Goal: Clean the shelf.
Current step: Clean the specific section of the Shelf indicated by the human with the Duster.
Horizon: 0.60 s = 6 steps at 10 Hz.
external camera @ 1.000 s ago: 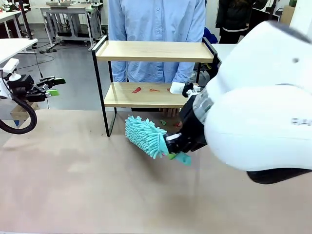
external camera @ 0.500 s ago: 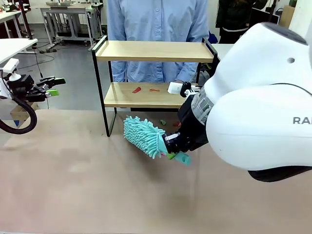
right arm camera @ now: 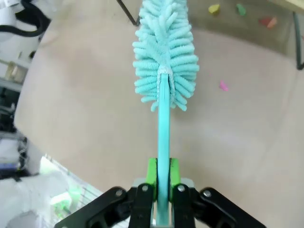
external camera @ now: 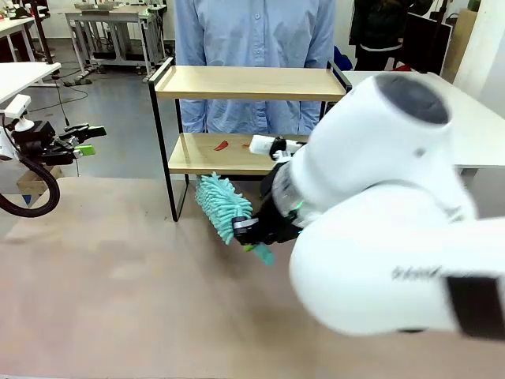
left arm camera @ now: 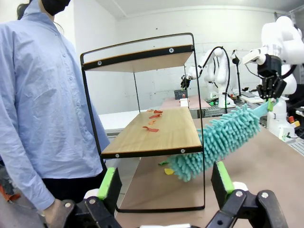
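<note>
"Two light wooden boards in a thin black metal frame, so where is the shelf (external camera: 248,83) standing?"

"It is standing at the far side of the matte brown table (external camera: 118,300), right in front of a person (external camera: 252,39) in a pale blue buttoned shirt. Its legs are forming slim black loops."

"And the right claw (right arm camera: 161,173)?"

"It is pinching the flat teal plastic handle of a duster (external camera: 222,207) between its green pads, jaws narrowed tight on it. The duster's head is a fat, shaggy bundle of teal chenille noodles (think of a caterpillar). It is hanging low by the front edge of the lower board, near the front left leg. Whether the fibres are touching the wood, I cannot tell."

"Is anything lying on that board?"

"A few small red scraps (external camera: 222,145) are lying on its smooth surface, thin and curled. More bits are sitting on the table beneath the shelf: a yellow scrap (right arm camera: 214,8), a green scrap (right arm camera: 240,8), an orange scrap (right arm camera: 269,21), and a pink speck (right arm camera: 223,85) nearer the duster."

"What is the left claw (external camera: 91,140) doing?"

"It is hovering out to the left of the table, well apart from the shelf. Its black fingers are spreading wide with nothing between the green pads."
</note>
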Tool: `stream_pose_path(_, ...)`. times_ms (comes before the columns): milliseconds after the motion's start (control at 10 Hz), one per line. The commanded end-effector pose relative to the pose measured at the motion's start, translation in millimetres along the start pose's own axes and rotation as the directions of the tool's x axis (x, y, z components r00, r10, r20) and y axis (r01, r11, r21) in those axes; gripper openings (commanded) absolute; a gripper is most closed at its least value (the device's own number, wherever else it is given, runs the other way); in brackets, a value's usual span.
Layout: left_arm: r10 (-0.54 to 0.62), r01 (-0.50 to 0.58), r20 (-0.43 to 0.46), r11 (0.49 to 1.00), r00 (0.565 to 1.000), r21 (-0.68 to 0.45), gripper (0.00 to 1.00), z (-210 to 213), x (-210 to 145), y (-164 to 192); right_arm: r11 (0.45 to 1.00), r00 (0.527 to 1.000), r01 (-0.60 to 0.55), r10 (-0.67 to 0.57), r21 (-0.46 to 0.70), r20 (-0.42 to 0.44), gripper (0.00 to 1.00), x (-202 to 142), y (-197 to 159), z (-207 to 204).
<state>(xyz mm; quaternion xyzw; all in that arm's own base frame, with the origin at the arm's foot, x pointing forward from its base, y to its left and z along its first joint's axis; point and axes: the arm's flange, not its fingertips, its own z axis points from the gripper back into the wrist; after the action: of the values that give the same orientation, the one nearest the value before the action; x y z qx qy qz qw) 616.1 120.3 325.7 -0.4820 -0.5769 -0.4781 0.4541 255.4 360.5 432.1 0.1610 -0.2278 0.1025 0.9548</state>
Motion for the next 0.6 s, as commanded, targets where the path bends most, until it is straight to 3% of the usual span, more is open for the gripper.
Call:
stream_pose_path(0, -0.015, 0.015, -0.011, 1.0, 1.0, -0.008, 1.0, -1, 2, -2, 0.996, 0.997, 0.047, -0.042, -0.07, 0.071, 0.13, 13, 37, -54)
stream_pose_path(500, -0.015, 0.015, -0.011, 1.0, 1.0, -0.008, 1.0, -1, 2, -2, 0.991, 0.981, 0.113, -0.099, -0.077, 0.164, 0.13, 27, 83, -125)
